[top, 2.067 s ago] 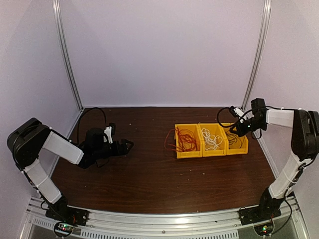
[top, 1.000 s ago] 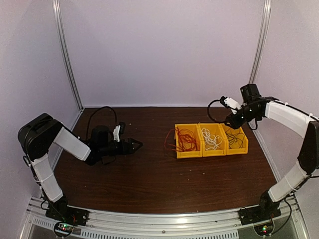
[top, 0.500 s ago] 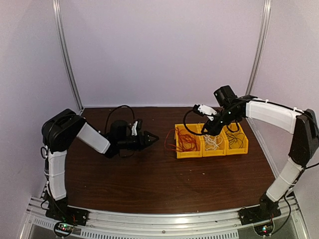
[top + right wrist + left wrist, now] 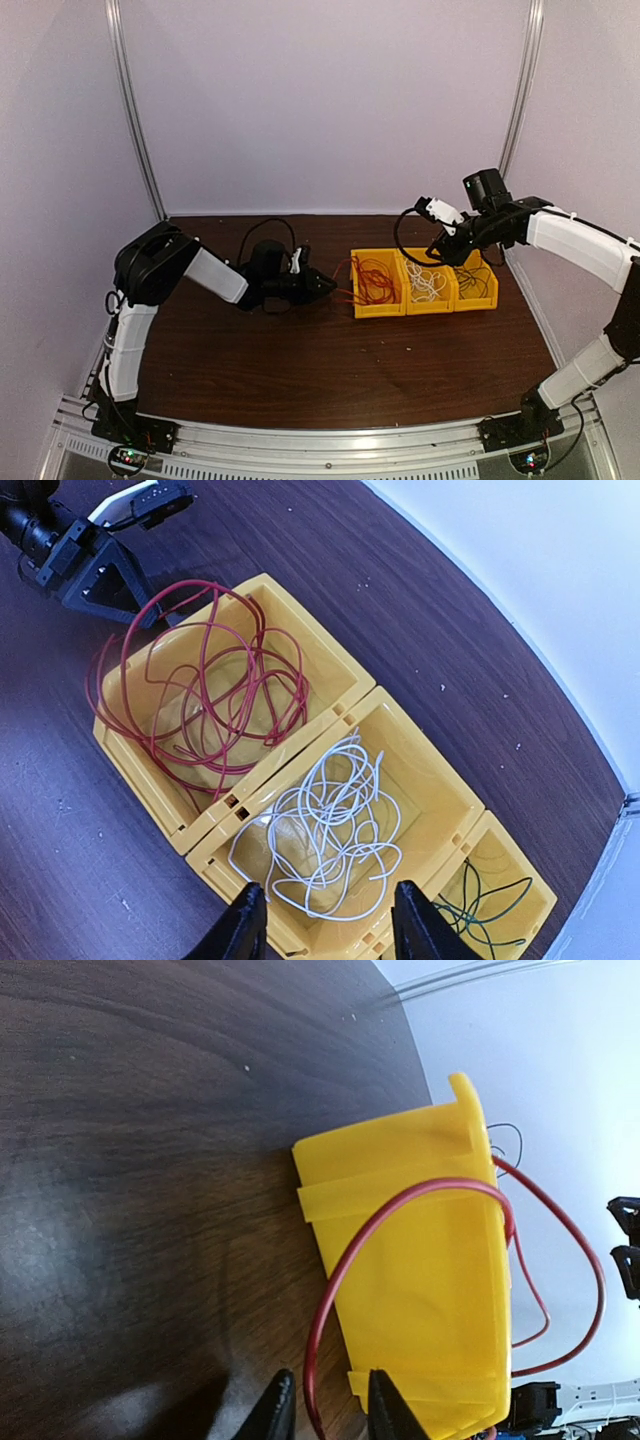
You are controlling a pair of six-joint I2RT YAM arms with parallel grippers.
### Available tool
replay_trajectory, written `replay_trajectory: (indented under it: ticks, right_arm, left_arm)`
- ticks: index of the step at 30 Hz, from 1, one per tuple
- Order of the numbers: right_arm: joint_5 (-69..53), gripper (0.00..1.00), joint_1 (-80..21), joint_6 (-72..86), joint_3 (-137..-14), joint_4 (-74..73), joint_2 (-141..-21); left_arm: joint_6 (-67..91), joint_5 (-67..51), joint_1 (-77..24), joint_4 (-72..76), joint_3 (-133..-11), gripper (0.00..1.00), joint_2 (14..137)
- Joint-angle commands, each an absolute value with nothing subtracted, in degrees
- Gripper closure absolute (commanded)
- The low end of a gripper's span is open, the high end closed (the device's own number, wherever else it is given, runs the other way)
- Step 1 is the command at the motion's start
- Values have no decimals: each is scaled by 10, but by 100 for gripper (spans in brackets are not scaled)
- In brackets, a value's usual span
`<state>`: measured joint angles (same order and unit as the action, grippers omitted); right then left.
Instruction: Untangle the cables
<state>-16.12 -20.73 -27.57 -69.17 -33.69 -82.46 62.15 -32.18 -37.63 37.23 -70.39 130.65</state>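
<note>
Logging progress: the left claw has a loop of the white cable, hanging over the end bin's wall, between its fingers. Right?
No: that loop belongs to the red cable. The left wrist view shows it hanging over the wall of the end bin, between the fingers of the left claw.

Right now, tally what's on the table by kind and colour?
yellow bins: 3
red cable: 1
white cable: 1
dark cable: 1
Total: 6
</note>
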Motion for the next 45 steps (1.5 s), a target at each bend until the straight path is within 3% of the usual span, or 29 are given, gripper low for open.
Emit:
replay_trajectory:
  ticks: [1, 5, 10, 15, 21, 28, 37, 45]
  right_arm:
    - [-158, 57, -194, -265, -673, -314, -806]
    - [-163, 57, -185, -263, -661, -305, -796]
    - [-157, 57, -177, -265, -644, -296, -781]
    - [-151, 57, -174, -270, -626, -280, -772]
    - [-252, 56, -177, -269, -633, -280, -806]
    - [-325, 46, -183, -217, -694, -252, -900]
    - [-384, 40, -185, -161, -780, -240, -999]
    - [-409, 43, -185, -109, -817, -230, -1058]
  left_arm:
    - [648, -352, -381, 409, -723, 80, 1327]
    - [659, -350, -381, 434, -720, 100, 1318]
    - [616, -320, -396, 432, -721, 100, 1272]
    - [499, -255, -436, 301, -796, 100, 1252]
    - [462, -190, -459, 221, -876, 100, 1285]
    - [446, -152, -475, 192, -911, 100, 1291]
    - [437, -152, -483, 178, -933, 100, 1300]
    - [443, -181, -484, 187, -970, 100, 1325]
